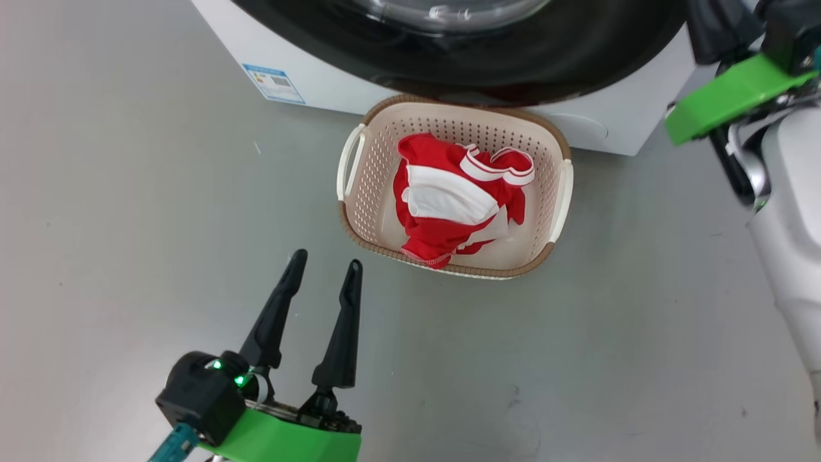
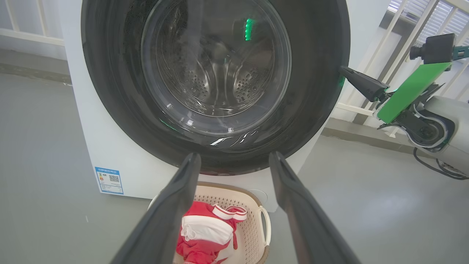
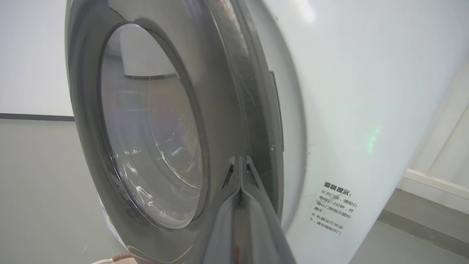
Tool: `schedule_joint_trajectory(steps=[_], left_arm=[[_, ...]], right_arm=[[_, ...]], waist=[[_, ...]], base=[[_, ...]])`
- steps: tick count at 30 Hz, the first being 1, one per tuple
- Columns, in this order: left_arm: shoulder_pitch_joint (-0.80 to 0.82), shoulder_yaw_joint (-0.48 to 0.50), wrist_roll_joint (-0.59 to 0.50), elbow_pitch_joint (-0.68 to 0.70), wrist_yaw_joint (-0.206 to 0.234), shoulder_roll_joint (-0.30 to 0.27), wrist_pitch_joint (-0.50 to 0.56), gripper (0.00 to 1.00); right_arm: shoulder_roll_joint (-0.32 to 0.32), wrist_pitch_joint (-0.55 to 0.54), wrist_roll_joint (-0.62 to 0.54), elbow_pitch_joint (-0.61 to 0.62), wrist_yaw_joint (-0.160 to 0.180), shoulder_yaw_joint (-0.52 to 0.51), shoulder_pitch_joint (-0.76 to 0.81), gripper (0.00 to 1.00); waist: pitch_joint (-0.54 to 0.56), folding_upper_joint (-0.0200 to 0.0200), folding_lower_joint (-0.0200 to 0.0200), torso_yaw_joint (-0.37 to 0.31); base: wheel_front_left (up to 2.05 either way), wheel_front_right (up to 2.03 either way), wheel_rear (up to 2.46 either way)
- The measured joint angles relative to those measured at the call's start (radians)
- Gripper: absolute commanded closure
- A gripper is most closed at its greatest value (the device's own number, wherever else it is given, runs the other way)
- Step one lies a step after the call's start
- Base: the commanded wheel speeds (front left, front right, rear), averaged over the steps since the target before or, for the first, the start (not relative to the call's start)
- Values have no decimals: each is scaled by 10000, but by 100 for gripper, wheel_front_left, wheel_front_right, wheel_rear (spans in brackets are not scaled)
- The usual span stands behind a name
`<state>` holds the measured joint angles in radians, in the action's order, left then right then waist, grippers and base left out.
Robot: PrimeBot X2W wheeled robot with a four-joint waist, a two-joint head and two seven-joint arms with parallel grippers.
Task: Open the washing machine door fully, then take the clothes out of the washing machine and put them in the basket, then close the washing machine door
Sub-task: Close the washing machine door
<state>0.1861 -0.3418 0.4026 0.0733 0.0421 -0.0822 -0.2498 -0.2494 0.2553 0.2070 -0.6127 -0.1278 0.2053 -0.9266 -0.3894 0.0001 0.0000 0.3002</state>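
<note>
Door (image 3: 220,110) rim lay ahead of your right gripper (image 3: 240,159), jaws pressed together, empty | left gripper (image 1: 326,258) farther off, spread wide, empty.

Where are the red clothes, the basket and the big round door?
red clothes (image 1: 449,196), head view, white panel.
basket (image 1: 375,186), head view, left perforated wall.
washing machine door (image 2: 216,62), left wrist view, glass window.

Grey floor (image 1: 128,256) has a sheen (few faint scuffs). White railing (image 2: 22,35) runs behind; a dark strip (image 3: 36,117) lines the wall (image 3: 33,55)
</note>
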Motion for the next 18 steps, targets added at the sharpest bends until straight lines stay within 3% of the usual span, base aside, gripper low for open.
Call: schedule_joint_trajectory(steps=[18], left_arm=[[244,203,-115,46,-88,228,0,0]], right_arm=[[-261,92,-412,-1118,-82,-311,-1495,100]], waist=[[-440,0,0,212]], base=[[0,0,0]])
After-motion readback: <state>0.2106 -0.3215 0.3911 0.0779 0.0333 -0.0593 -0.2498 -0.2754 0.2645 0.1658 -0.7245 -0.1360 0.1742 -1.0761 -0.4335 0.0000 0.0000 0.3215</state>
